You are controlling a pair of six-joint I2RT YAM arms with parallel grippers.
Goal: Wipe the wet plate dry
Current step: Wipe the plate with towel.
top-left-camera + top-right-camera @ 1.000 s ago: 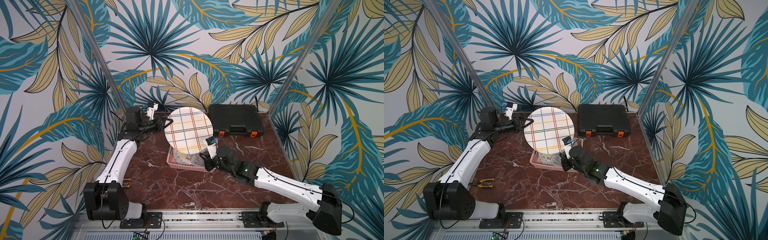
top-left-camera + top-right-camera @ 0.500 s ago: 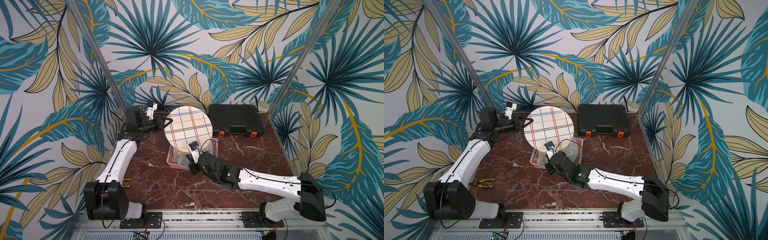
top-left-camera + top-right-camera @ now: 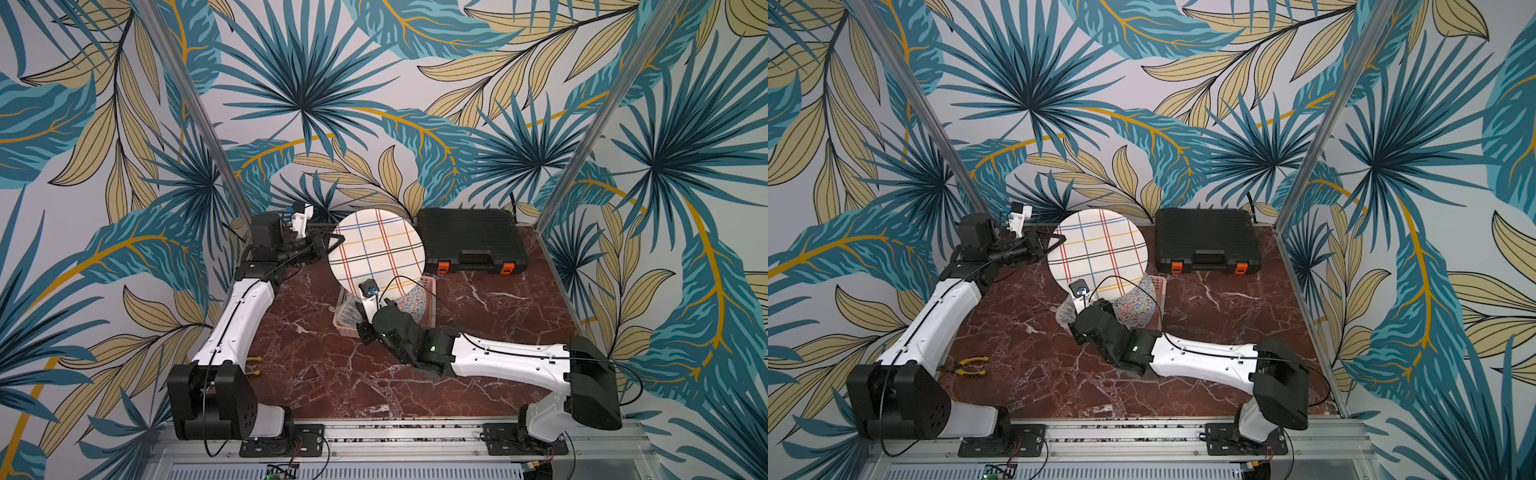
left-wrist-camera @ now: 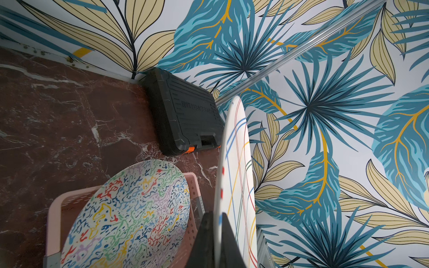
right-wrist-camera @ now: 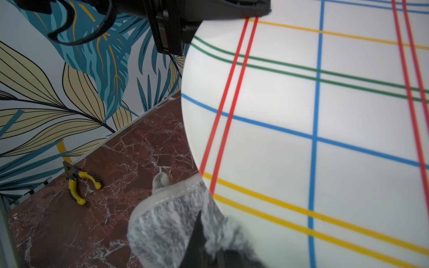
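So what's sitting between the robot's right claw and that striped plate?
A fuzzy grey cloth: the right gripper is shut on it, holding it at the edge of the striped plate. The right wrist view shows this best.

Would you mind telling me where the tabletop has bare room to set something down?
Bare marble lies between the tool case, the pink basket and the right arm, and at the front, between the pliers and that arm. It is crowded around the basket, near the held striped plate and cloth.
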